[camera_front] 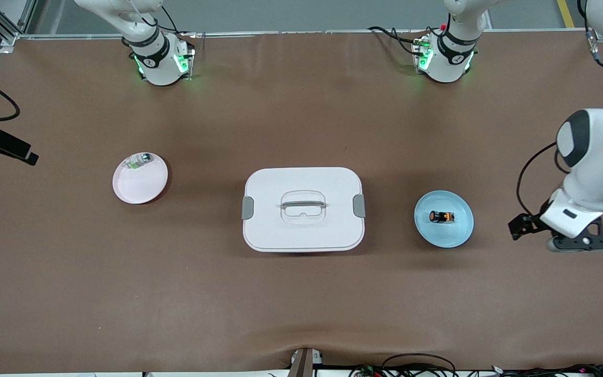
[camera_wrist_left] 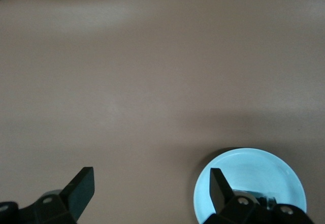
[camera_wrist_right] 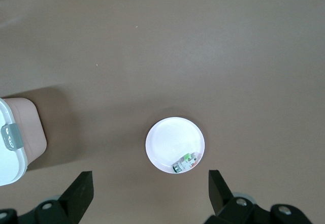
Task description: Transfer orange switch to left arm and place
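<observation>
Front view showed me the switch had been transferred already: the orange switch [camera_front: 442, 217] lay in the blue plate [camera_front: 458, 233], toward the left arm's end of the worktop [camera_front: 301, 303]. My left hand [camera_wrist_left: 150, 193] hung open just beside that plate. My right hand [camera_wrist_right: 150, 191] waited open above the pink plate [camera_wrist_right: 165, 142]. The box [camera_front: 303, 208] sat between the plates; pickup, handover and placing were all done.
</observation>
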